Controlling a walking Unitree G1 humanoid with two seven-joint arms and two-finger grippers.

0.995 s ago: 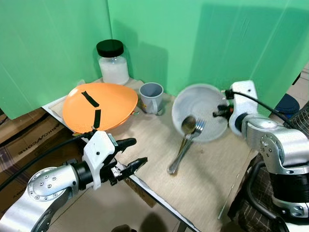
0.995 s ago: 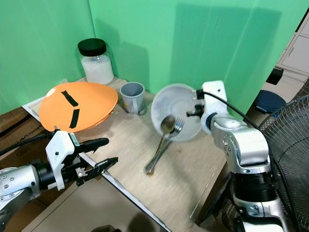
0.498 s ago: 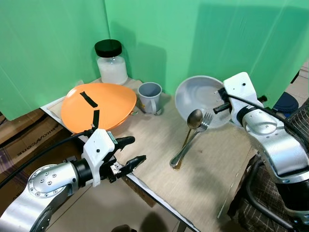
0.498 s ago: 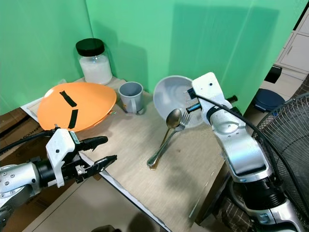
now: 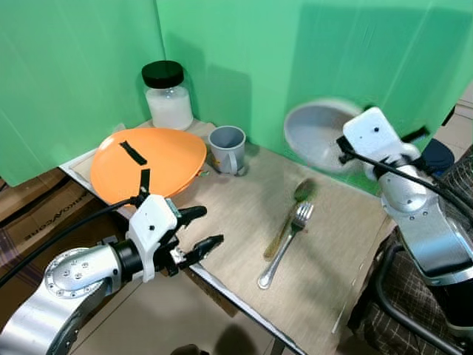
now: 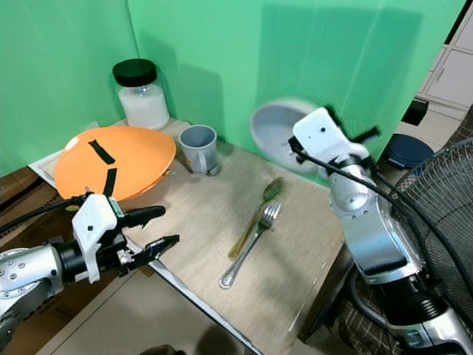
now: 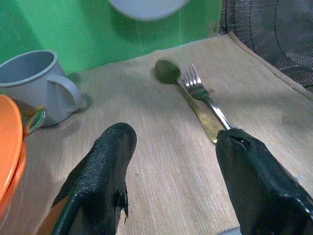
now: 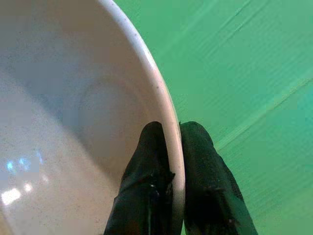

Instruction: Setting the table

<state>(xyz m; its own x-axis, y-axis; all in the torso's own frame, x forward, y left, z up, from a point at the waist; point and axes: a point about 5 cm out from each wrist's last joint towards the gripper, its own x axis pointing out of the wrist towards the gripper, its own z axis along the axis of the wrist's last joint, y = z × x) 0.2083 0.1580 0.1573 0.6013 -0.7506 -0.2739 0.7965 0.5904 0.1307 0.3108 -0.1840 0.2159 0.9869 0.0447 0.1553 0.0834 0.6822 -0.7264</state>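
Note:
My right gripper point(image 8: 175, 161) is shut on the rim of a pale grey bowl point(image 5: 318, 133), holding it tilted in the air above the table's far right side. A spoon point(image 5: 294, 207) and a fork point(image 5: 284, 244) lie side by side on the beige table point(image 5: 347, 259) below it. An orange plate point(image 5: 148, 161) with black tape strips rests at the left. A grey mug point(image 5: 228, 148) stands beside it. My left gripper point(image 5: 199, 229) hovers open at the table's near-left edge, nothing between its fingers point(image 7: 102, 171).
A glass jar point(image 5: 168, 96) with a black lid and white contents stands at the back left against the green backdrop. A fan grille point(image 6: 443, 222) is at the right. Cardboard boxes point(image 5: 37, 214) lie on the floor to the left.
My right gripper lifted the bowl off the table, up and to the right. The spoon and fork slid out of it and now lie on the table. My left arm barely moved.

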